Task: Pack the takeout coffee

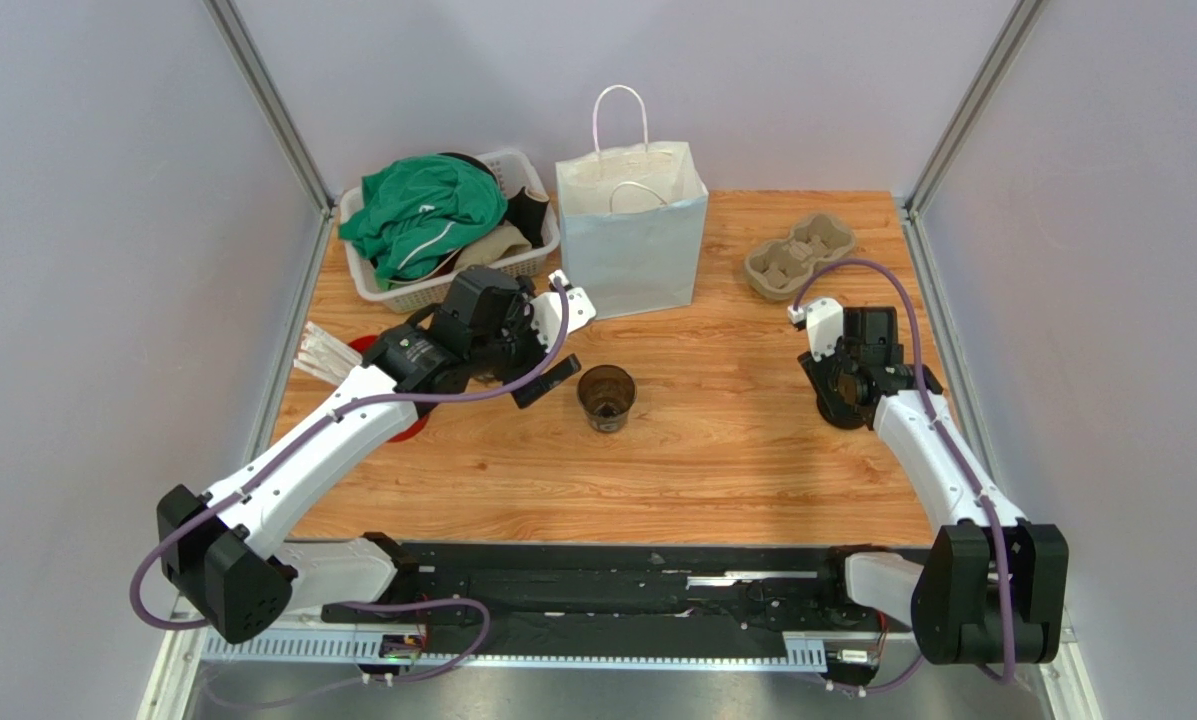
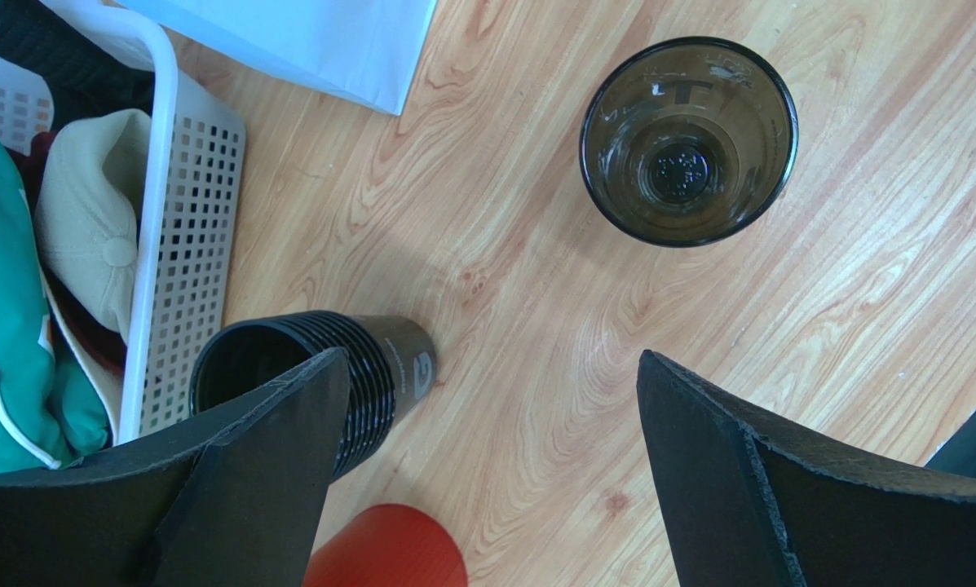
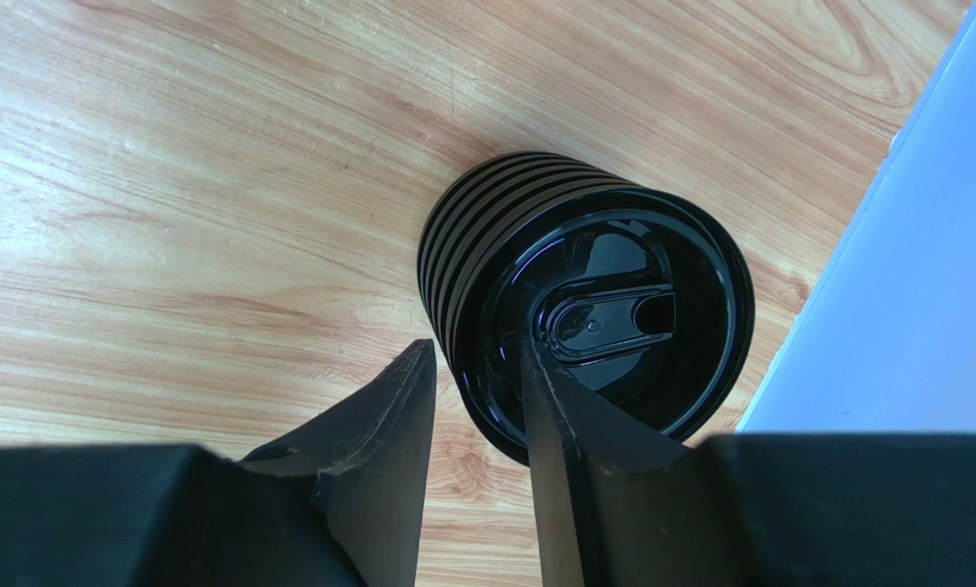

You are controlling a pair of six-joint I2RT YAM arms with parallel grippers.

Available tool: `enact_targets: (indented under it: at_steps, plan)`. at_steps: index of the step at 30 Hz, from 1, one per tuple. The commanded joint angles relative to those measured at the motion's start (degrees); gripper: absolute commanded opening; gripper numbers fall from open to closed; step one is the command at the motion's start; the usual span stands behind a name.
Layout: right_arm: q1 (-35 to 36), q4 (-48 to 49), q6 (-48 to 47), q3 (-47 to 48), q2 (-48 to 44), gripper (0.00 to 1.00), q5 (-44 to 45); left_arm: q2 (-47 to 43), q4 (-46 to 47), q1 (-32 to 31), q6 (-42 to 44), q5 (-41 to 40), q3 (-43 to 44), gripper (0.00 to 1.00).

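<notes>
Right fingers straddle top lid's rim; lidless cup's logo illegible.

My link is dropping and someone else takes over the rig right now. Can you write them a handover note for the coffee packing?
Grippers: the left gripper is open and empty, hovering between the stack of black cups and the open dark cup. The right gripper has its jaws narrow, astride the rim of the top black lid on a ribbed black stack; a firm grip is not certain.
Things: the cup stands unlidded mid-table. The white paper bag stands upright at the back, with the cardboard cup carrier to its right.
Done: the cup is set out.
Left: probably lid the cup, then pack it.
</notes>
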Motion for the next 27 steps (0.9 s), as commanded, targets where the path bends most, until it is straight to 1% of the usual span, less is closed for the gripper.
enact_targets:
  at_steps: [1,3,5,9,12,13,15,27]
  plan:
    - [-0.31,2.86,0.22,-0.34,0.21,0.35,0.25,0.05,2.15,0.23,-1.12,-0.12,-0.34,0.96]
    - [-0.23,2.86,0.31,-0.34,0.13,0.32,0.25,0.05,2.32,0.23,-1.20,-0.21,-0.61,0.96]
    - [-0.23,2.86,0.49,-0.34,-0.05,0.25,0.25,0.23,2.41,0.23,-1.20,-0.12,-0.69,0.96]
    - [-0.23,2.86,0.49,-0.52,-0.23,0.23,0.25,0.32,2.67,0.32,-1.29,-0.47,-0.78,0.96]
    - [-0.23,2.78,0.58,-0.52,-0.23,0.20,0.25,0.23,2.76,0.23,-1.29,-0.39,-0.87,0.96]
    - [-0.23,2.77,0.58,-0.43,-0.23,0.17,0.16,0.23,2.76,0.23,-1.29,-0.39,-0.96,0.96]
    - [-0.14,2.86,0.66,-0.43,-0.49,0.14,0.16,0.31,2.94,0.23,-1.29,-0.38,-1.13,0.96]
    - [-0.23,0.32,2.07,2.20,-6.55,0.13,-0.81,1.11,3.20,0.23,-1.29,-0.91,-1.05,0.95]
